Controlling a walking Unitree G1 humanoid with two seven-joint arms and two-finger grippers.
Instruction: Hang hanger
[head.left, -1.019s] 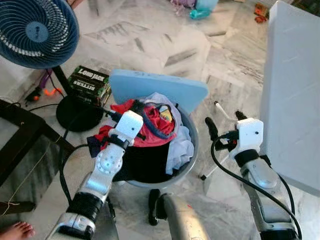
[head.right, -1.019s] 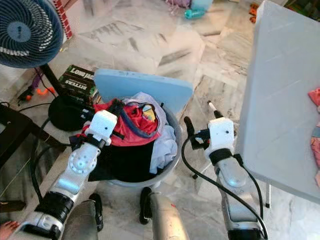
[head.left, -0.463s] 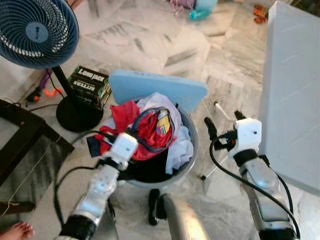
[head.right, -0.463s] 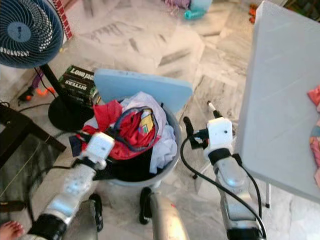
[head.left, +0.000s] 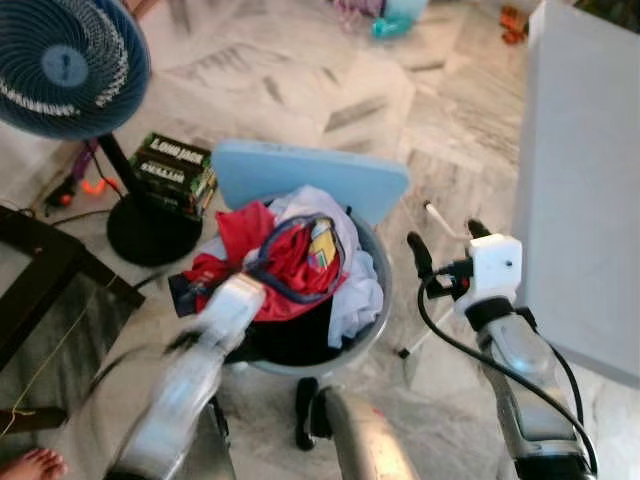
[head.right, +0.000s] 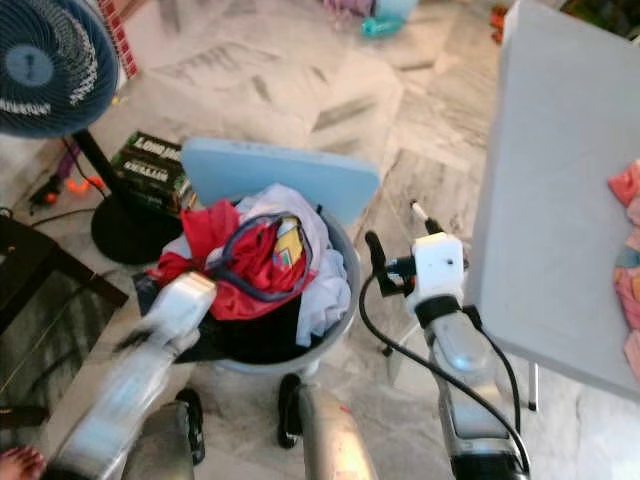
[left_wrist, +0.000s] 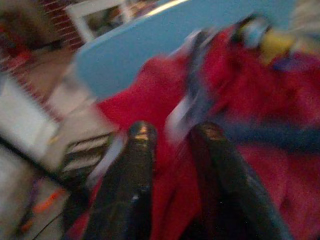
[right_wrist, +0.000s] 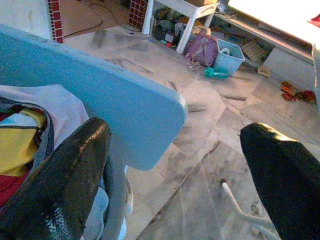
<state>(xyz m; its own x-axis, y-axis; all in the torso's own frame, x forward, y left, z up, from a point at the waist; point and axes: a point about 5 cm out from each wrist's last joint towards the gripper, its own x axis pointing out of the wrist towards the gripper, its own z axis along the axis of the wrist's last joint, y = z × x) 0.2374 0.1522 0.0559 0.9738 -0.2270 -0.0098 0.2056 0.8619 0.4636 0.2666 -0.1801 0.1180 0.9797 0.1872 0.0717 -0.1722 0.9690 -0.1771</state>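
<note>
The right gripper (head.left: 440, 250), fingers spread wide, is held forward between the grey round laundry basket (head.left: 375, 325) and the white table (head.left: 580, 190). The motion-blurred left gripper (left_wrist: 172, 132), fingers slightly parted, sits at the basket's near-left rim against red clothes (head.left: 290, 270), where a dark blue cloth trim lies.

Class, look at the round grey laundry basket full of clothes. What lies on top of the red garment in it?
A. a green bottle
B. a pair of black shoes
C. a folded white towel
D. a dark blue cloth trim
D: a dark blue cloth trim loops across the red garment at the top of the round grey laundry basket.
</note>
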